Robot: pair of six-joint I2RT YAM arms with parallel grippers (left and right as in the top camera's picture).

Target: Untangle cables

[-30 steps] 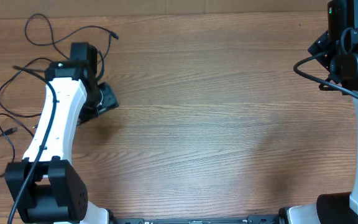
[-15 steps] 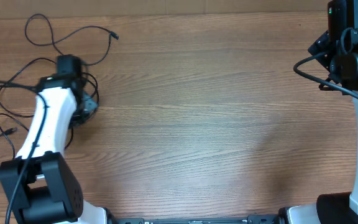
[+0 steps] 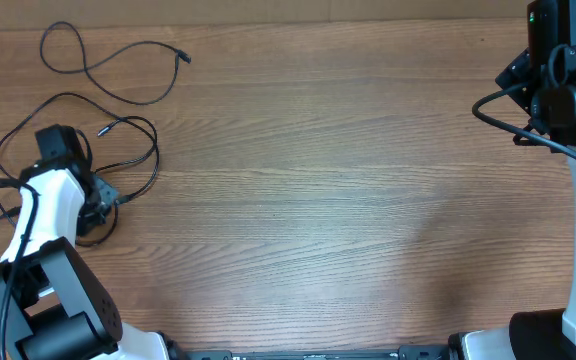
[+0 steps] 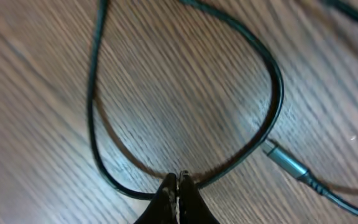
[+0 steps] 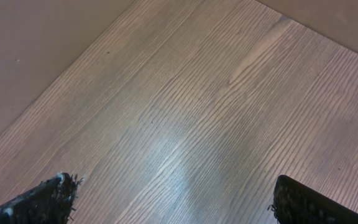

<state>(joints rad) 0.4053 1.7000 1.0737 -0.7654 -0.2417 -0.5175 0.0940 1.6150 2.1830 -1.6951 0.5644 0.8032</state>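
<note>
Overhead view: cables [image 3: 155,150] lie loose at the far left of the table [image 3: 318,200], spread out as open strands rather than one bundle. One strand curls along the top-left edge and ends in a small plug [image 3: 181,57]. The others run in wide curves around and beside the left arm [image 3: 43,205]; how many strands cross under the arm I cannot tell.

Left gripper [image 4: 178,179] is low over the wood, fingertips pressed together — pinched on the bottom of a cable loop [image 4: 273,74]. The cord comes out on both sides of the tips and rises into a rounded teardrop shape lifted off the table at the fingertips. A second cord with a metal-tipped plug end [image 4: 289,164] lies just beside the loop's right side, apart from the fingertips.

Right gripper [image 5: 169,194] is spread wide, nothing between its fingers — only bare wood grain below. The right arm [image 3: 568,100] stands at the far right edge, well apart from the cables.
</note>
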